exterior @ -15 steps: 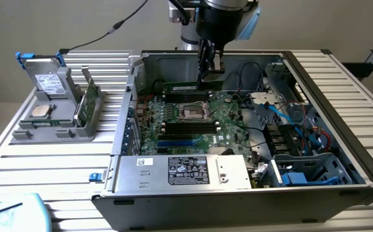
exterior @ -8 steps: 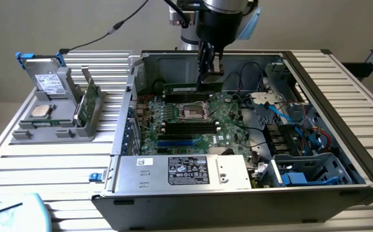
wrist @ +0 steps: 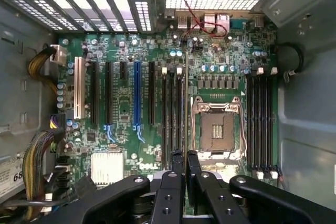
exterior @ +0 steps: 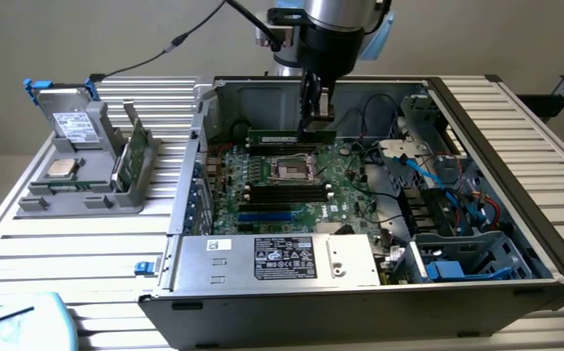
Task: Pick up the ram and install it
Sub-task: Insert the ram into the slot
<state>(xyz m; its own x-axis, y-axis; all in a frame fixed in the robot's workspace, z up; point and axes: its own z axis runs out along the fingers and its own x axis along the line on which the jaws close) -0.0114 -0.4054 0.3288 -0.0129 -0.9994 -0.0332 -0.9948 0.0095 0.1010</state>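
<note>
The ram [exterior: 287,137], a long green stick, hangs level inside the open computer case [exterior: 545,241], above the far part of the motherboard [exterior: 262,208]. My gripper [exterior: 317,117] comes down from above and is shut on the ram near its end on the exterior view's right. In the wrist view the black fingers [wrist: 177,167] pinch the ram [wrist: 185,103], seen edge-on as a thin line. It runs along the black memory slots [wrist: 172,114] beside the CPU socket [wrist: 218,129].
A second bank of slots [wrist: 261,119] lies on the socket's other side. A grey rack [exterior: 82,194] at the exterior view's left holds a drive [exterior: 74,128], a chip [exterior: 62,168] and another green stick [exterior: 137,150]. The power supply [exterior: 282,259] and blue cables [exterior: 438,175] crowd the case.
</note>
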